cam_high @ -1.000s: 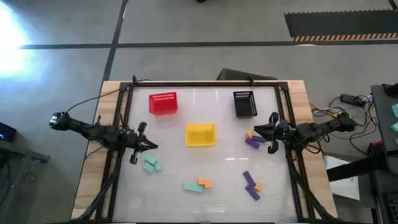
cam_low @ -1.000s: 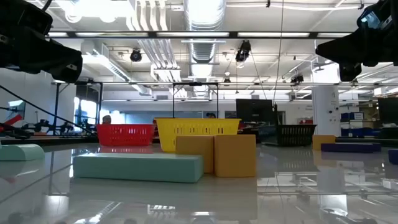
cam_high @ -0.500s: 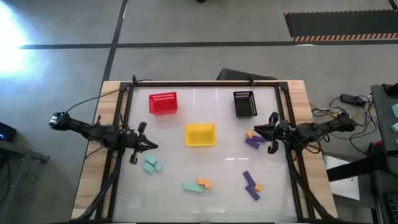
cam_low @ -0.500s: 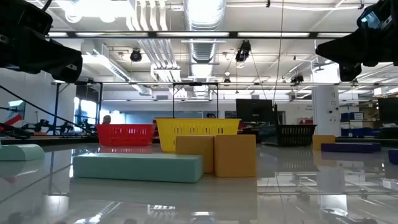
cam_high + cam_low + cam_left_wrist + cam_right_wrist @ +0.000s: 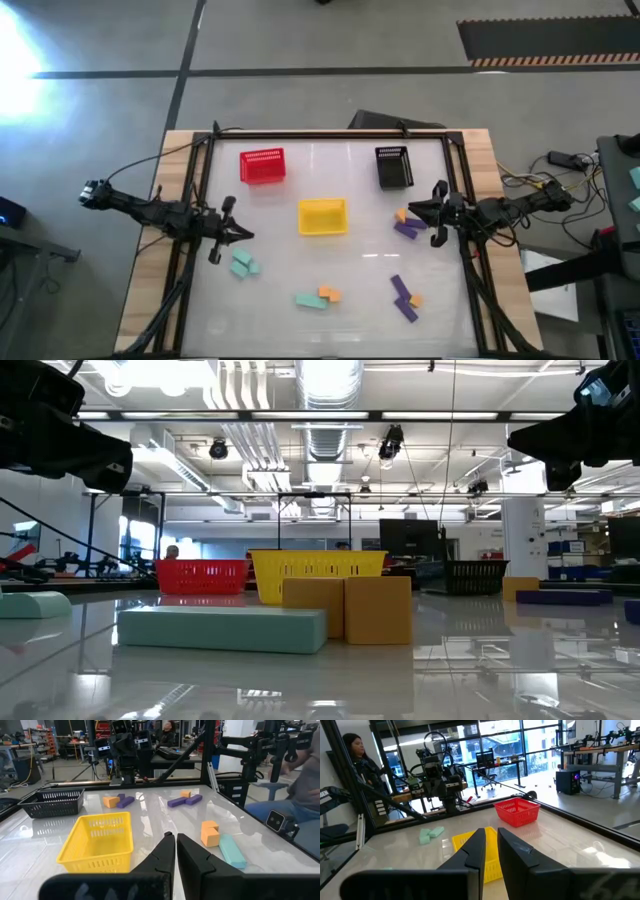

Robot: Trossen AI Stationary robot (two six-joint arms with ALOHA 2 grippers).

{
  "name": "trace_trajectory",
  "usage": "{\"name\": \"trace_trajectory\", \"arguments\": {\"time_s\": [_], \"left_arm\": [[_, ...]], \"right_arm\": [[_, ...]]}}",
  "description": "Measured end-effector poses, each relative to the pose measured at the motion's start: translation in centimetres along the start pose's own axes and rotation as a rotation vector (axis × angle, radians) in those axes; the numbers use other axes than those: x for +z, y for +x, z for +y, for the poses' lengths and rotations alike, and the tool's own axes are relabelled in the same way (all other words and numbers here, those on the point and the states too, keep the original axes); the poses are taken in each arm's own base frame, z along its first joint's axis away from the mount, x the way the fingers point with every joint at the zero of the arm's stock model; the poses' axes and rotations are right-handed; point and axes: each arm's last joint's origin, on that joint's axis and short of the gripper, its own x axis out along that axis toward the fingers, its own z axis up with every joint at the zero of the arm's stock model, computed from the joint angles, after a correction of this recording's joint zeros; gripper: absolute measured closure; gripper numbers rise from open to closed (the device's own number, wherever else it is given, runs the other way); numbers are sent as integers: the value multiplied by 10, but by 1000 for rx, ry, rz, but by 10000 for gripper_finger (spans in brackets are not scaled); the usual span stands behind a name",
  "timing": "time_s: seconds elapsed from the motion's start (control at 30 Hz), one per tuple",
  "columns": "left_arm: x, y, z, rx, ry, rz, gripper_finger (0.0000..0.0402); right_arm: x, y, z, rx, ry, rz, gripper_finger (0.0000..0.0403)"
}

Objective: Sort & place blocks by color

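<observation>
- Nearest the front edge: teal bar (image 5: 307, 300) touching orange pair (image 5: 329, 294); to the right, purple cluster (image 5: 402, 294) with a small orange block (image 5: 415, 300) against it.
- Left gripper (image 5: 243, 236) at left-centre of table, fingers fully shut, holding nothing. Three teal blocks (image 5: 243, 263) just in front of its tip, apart from it.
- Right gripper (image 5: 410, 210) at right-centre, fingers narrow with a slim gap, holding nothing. Orange block (image 5: 400, 215) and purple bars (image 5: 408, 228) just beside its tip; touching or not, cannot tell.
- Yellow basket (image 5: 322, 217) mid-table between the grippers. Red basket (image 5: 263, 166) and black basket (image 5: 394, 167) at the far side.
- Count from above: four teal, about four orange, about four or five purple; purple clusters overlap, exact number unclear.
- Low view: teal bar and orange pair (image 5: 347, 608) hide part of the yellow basket behind; a teal piece (image 5: 30, 605) cut by the frame edge.
- Wrist views: seated persons beyond the table, partly cut off.
</observation>
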Motion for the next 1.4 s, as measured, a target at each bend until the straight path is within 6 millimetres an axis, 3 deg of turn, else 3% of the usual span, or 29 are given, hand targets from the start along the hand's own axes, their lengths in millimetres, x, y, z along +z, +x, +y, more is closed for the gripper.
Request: {"name": "trace_trajectory", "arguments": {"time_s": [0.67,1.1,1.4], "left_arm": [[0,0,0,0,7,0,398],[0,0,0,0,7,-3,398],[20,-2,0,-3,-29,-209,398]], "right_arm": [[0,0,0,0,0,0,365],[0,0,0,0,89,-3,364],[12,-1,1,-4,178,-116,365]]}}
